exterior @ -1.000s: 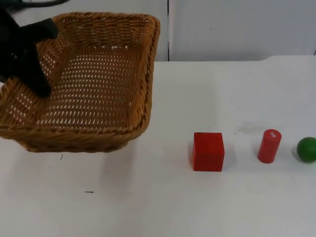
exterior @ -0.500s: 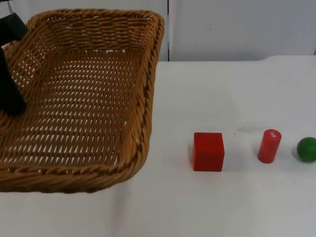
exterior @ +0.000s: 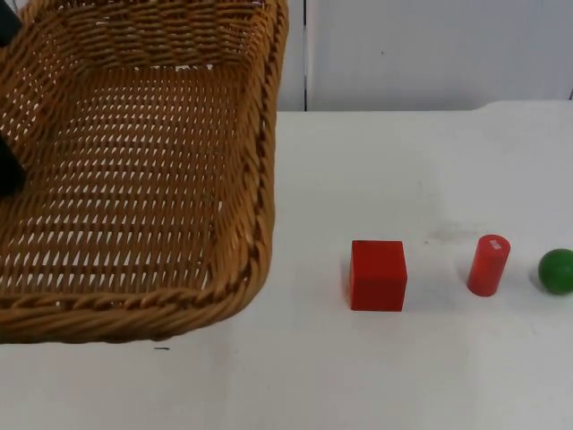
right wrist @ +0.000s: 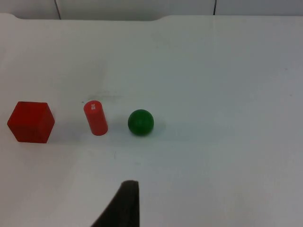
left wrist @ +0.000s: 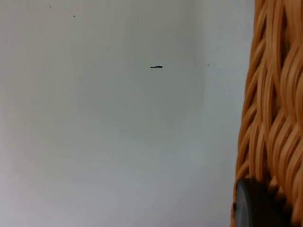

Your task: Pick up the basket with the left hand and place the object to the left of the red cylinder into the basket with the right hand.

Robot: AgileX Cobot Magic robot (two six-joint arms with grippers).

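Looking down from the top view, the basket [exterior: 134,179] hangs tilted above the desk [exterior: 403,179], its near rim large toward the camera, and a black piece of the left gripper [exterior: 9,170] sits at its far-left wall. The basket looks lifted clear of the desk, so I judge the left arm's share done. The red cube [exterior: 378,275] stands just left of the red cylinder [exterior: 488,264], apart from it, with the green ball [exterior: 556,270] near the cylinder's other side. The cube is therefore the thing to be moved, and it lies well right of the basket, on the right arm's half.

From the left wrist view, a black fingertip presses against the woven basket wall [left wrist: 272,109], with bare desk beyond: these jaws are clenched on the basket's rim.

From the right wrist view, the red cube [right wrist: 31,121], red cylinder [right wrist: 95,117] and green ball [right wrist: 140,122] stand in one row on the desk, and a single fingertip of the right gripper [right wrist: 124,205] shows well short of them. Whether its jaws are apart or closed I cannot tell. The cube lies ahead of the jaws and off to the cylinder's far side, so the coming reach must travel forward and sideways past ball and cylinder. The cube has no long axis; any pair of flat faces should do.
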